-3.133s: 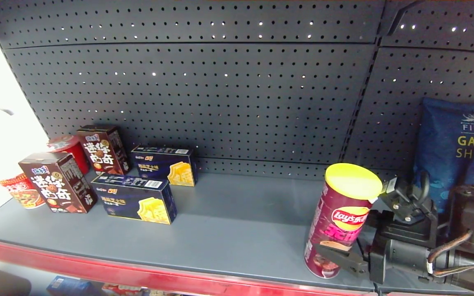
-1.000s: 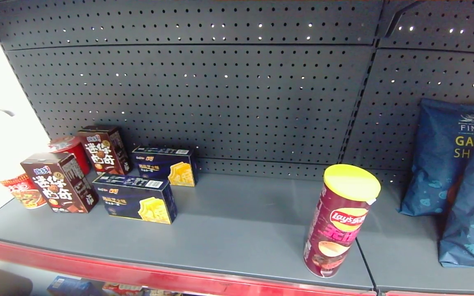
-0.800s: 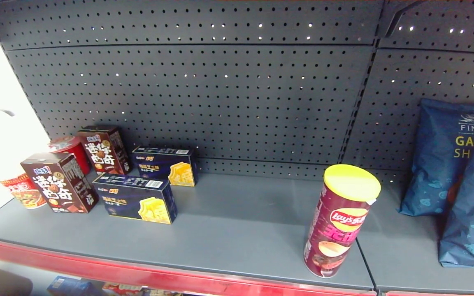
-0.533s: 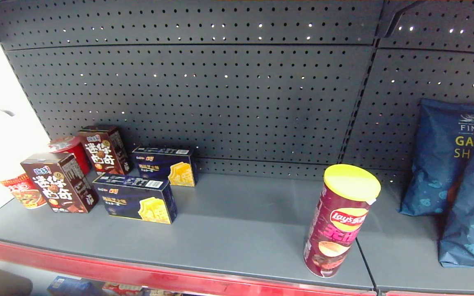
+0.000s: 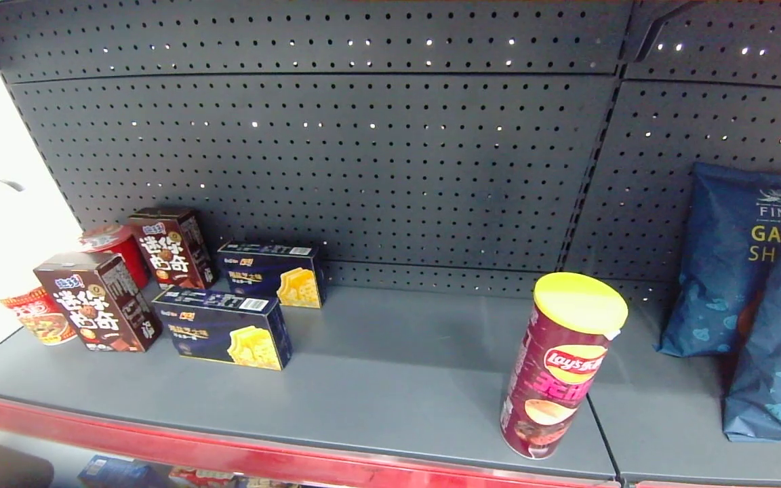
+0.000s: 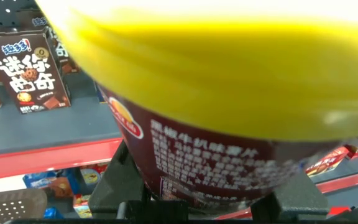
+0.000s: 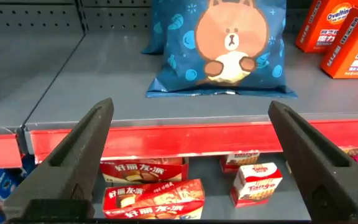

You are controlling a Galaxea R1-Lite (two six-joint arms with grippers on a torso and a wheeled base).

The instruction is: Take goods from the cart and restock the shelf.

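Observation:
A maroon chips can [image 5: 558, 366] with a yellow lid stands upright near the front edge of the grey shelf [image 5: 390, 366], right of centre. A second chips can [image 6: 216, 124], also maroon with a yellow lid, sits close in the left wrist view with my left gripper [image 6: 207, 190] shut on its body, in front of the shelf's red edge. My right gripper [image 7: 190, 106] is open with nothing between its fingers, facing the shelf front where a blue bear bag [image 7: 219, 46] lies.
Brown boxes [image 5: 95, 308], navy boxes [image 5: 228, 325] and red cups [image 5: 34, 315] crowd the shelf's left end. Blue bags [image 5: 756, 285] lean at the right. Orange boxes [image 7: 344, 34] stand beside the bear bag. A pegboard wall [image 5: 363, 156] backs the shelf.
My right gripper, which stood open around the chips can on the shelf three seconds ago, has pulled back out of the head view. The can stays upright; nothing has moved in the last second.

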